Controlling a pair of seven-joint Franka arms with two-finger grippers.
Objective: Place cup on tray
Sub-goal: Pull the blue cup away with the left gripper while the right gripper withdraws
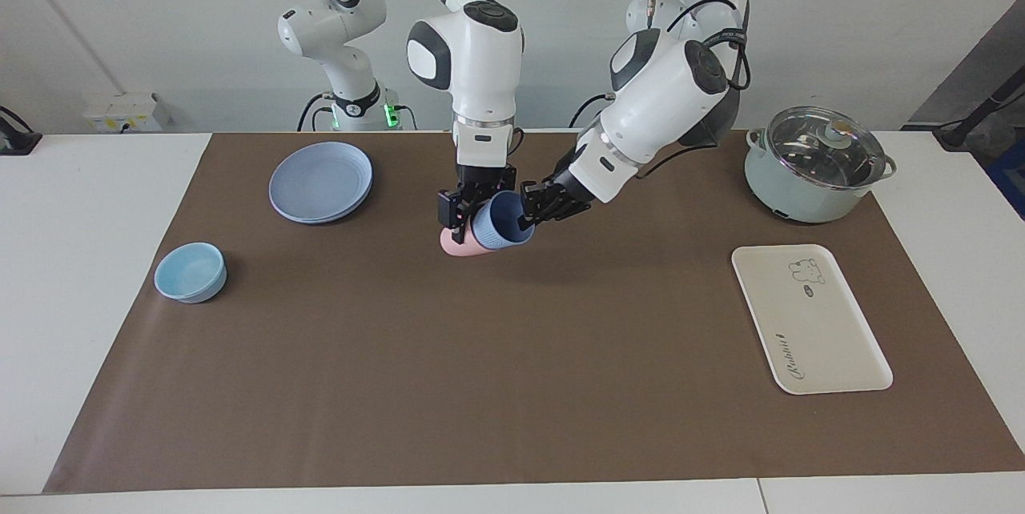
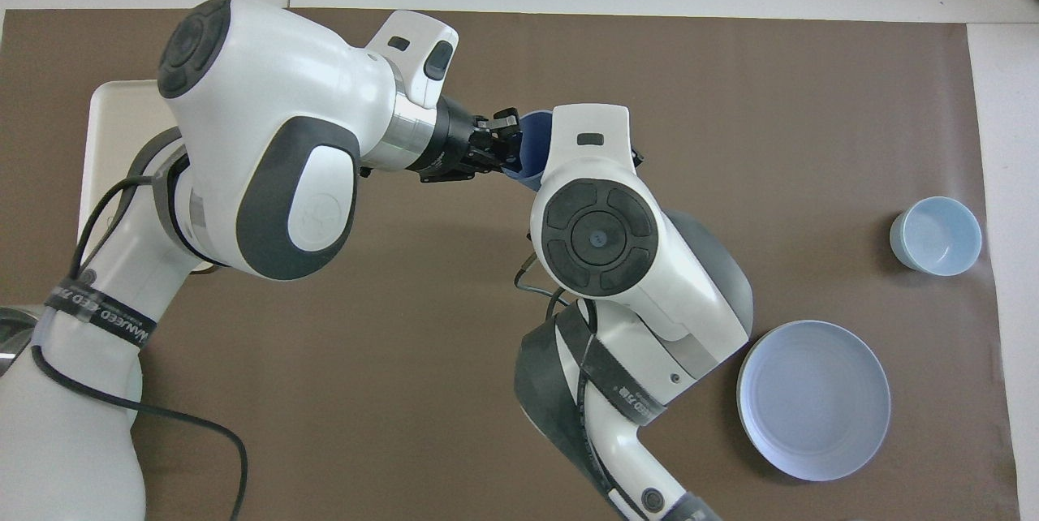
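The periwinkle-blue cup [image 1: 502,220] lies tilted, nested in a pink cup [image 1: 459,245], high over the middle of the brown mat. My right gripper [image 1: 462,219] comes straight down and is shut on the pink cup. My left gripper [image 1: 528,212] reaches in from the side and is shut on the blue cup's rim. In the overhead view the blue cup [image 2: 532,146] shows between my left gripper [image 2: 497,144] and the right wrist, which hides the right gripper. The cream tray [image 1: 809,322] lies bare at the left arm's end of the table; it also shows in the overhead view [image 2: 101,123], mostly hidden by my left arm.
A mint pot with a glass lid [image 1: 813,166] stands nearer to the robots than the tray. A round blue-lilac plate [image 1: 320,180] and a low light-blue bowl [image 1: 190,271] sit toward the right arm's end.
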